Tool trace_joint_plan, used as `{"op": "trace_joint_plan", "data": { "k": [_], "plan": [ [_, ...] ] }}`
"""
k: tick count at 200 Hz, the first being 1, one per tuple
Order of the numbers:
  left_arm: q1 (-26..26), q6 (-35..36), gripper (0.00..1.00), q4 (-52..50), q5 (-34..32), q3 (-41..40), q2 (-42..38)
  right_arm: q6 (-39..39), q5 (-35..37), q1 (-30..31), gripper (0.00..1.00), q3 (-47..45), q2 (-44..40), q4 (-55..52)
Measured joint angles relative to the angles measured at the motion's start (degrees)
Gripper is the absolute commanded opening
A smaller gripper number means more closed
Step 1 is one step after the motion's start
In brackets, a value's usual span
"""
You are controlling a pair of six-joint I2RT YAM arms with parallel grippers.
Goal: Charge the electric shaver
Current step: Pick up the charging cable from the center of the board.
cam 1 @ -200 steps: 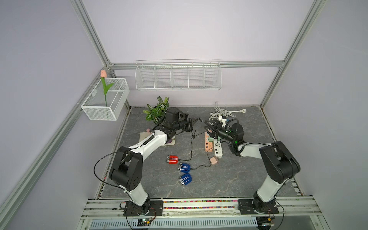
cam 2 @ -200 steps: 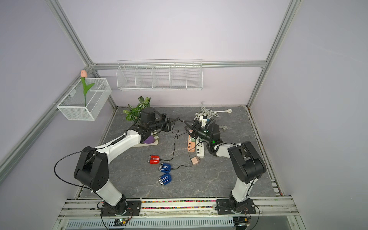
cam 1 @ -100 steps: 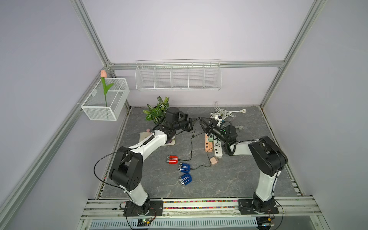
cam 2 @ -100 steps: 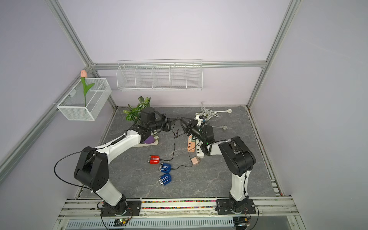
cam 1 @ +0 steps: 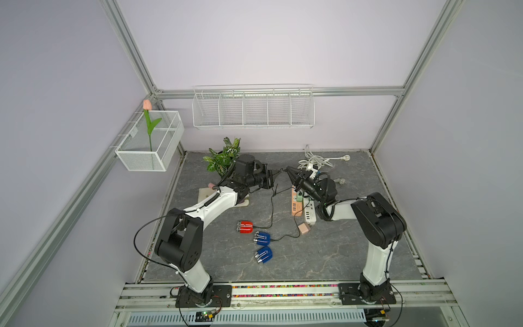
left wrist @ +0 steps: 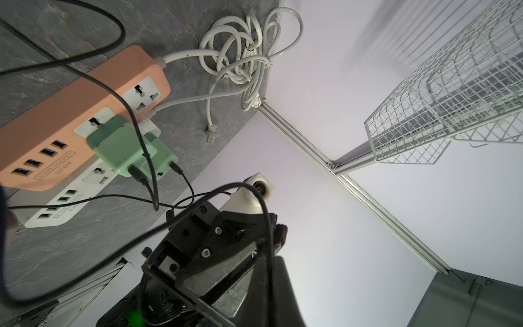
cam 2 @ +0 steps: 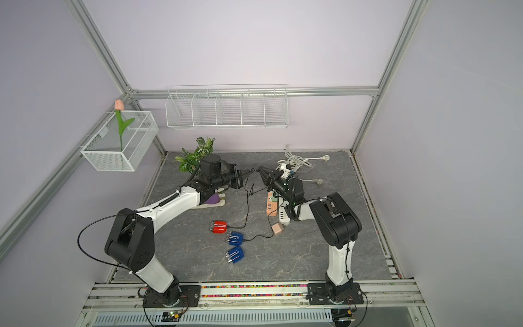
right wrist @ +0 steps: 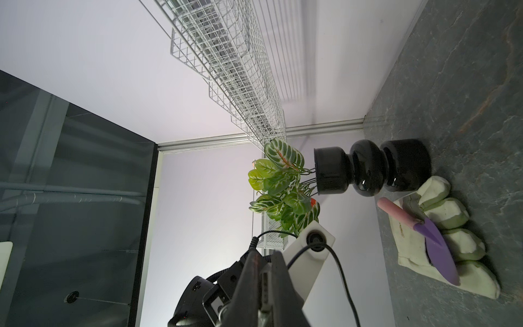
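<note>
Red electric shaver (cam 1: 245, 226) lies on the bench (cam 1: 339, 249), near centre. Its black cable (cam 1: 272, 203) rises to the left gripper (cam 1: 271, 177), which is clamped on it.

Change: right gripper (cam 1: 288, 169), open a second ago, has now closed fully on the cable's free end.

Likely a handover. Plugging into the orange power strip (cam 1: 295, 201) is not yet done.

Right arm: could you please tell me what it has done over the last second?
The right tool swung away from the power strips toward the left tool and closed on the end of the black cable held out there. The left tool stayed shut on the cable; the shavers did not move.
</note>
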Motion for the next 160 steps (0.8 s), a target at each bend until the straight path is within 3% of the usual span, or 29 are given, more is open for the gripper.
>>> {"op": "trace_joint_plan", "data": {
  "k": [31,60,76,115,160],
  "plan": [
    [0.0,0.17,0.0,-0.85,-0.46,-0.66,-1.07,-0.04,0.39,0.0,0.07,-0.46,-0.33,0.15],
    [-0.02,2.99,0.54,-6.03,-1.33,-0.46,-3.34,-0.26,0.5,0.0,0.07,-0.94,-1.97,-1.97],
    [-0.22,5.81,0.68,-9.84,-2.16,1.33,-4.0,-0.61,0.59,0.0,0.07,-0.94,-3.93,-5.16],
    [-1.57,11.96,0.68,-13.68,-2.71,7.06,-3.72,-1.42,0.11,0.17,0.07,0.44,-8.26,-14.91],
    [-2.34,15.26,0.49,-13.22,-1.97,8.37,0.07,-1.38,-1.16,0.44,0.07,3.72,-8.28,-21.55]
  ]
}}
